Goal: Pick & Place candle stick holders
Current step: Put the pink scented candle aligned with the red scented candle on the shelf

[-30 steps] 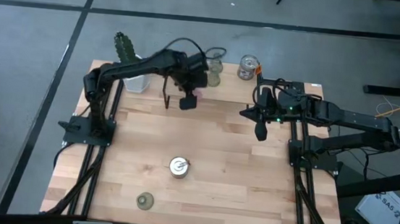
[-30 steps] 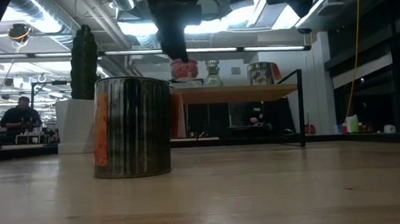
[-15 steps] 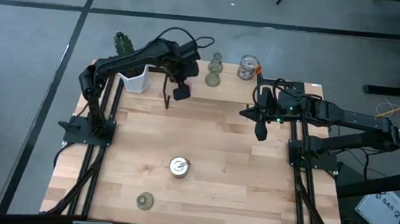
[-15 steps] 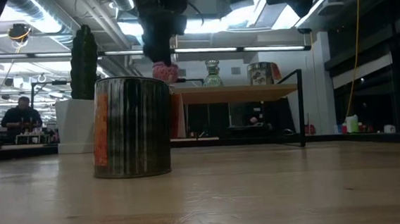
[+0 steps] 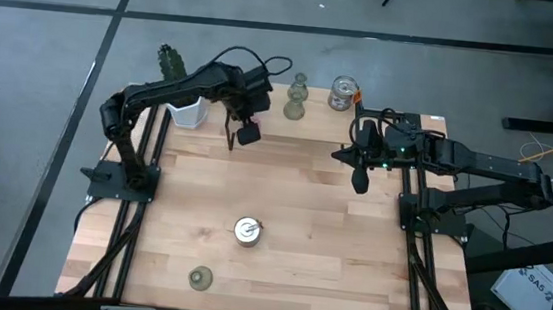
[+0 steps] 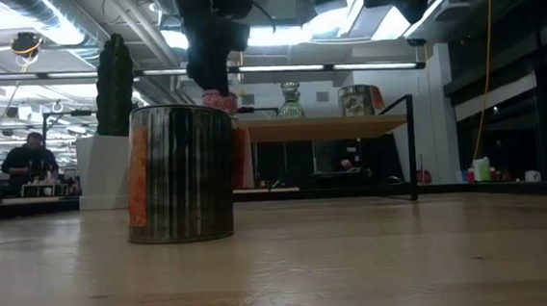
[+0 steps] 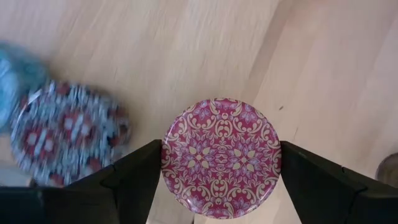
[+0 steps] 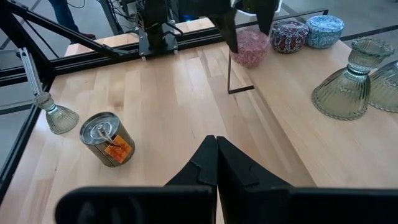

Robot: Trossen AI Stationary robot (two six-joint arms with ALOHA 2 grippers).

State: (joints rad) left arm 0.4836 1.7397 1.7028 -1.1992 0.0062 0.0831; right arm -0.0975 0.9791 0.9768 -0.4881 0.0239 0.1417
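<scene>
My left gripper (image 5: 248, 131) is shut on the round pink patterned holder (image 7: 221, 158) at the table's far side, by the raised wooden shelf (image 8: 292, 124). The dark speckled holder (image 7: 68, 134) and the blue one (image 8: 325, 30) stand on the shelf beside it. Olive-green flared holders (image 8: 345, 87) stand farther along the shelf. A shiny silvery cup (image 5: 247, 231) stands mid-table and a green flared holder (image 5: 200, 278) stands near the front edge. My right gripper (image 5: 360, 180) is shut and empty, hovering at the right. My left gripper pinches the pink holder between its two fingers, one on each opposite side of its round wall (image 7: 166, 163). The fingers come from above, pointing down. The holder sits level with its patterned top up; whether its base touches the shelf I cannot tell.
A white pot with a cactus (image 5: 185, 112) stands at the far left corner. Another silvery cup (image 5: 342, 93) stands at the far edge. The shelf's thin black leg (image 8: 230, 78) stands on the table. A person (image 6: 28, 156) shows in the room beyond.
My left gripper has carried the pink holder toward the table's left and far edges and a little downward, toward the dark speckled holder. It stays shut on the holder, which stays level.
</scene>
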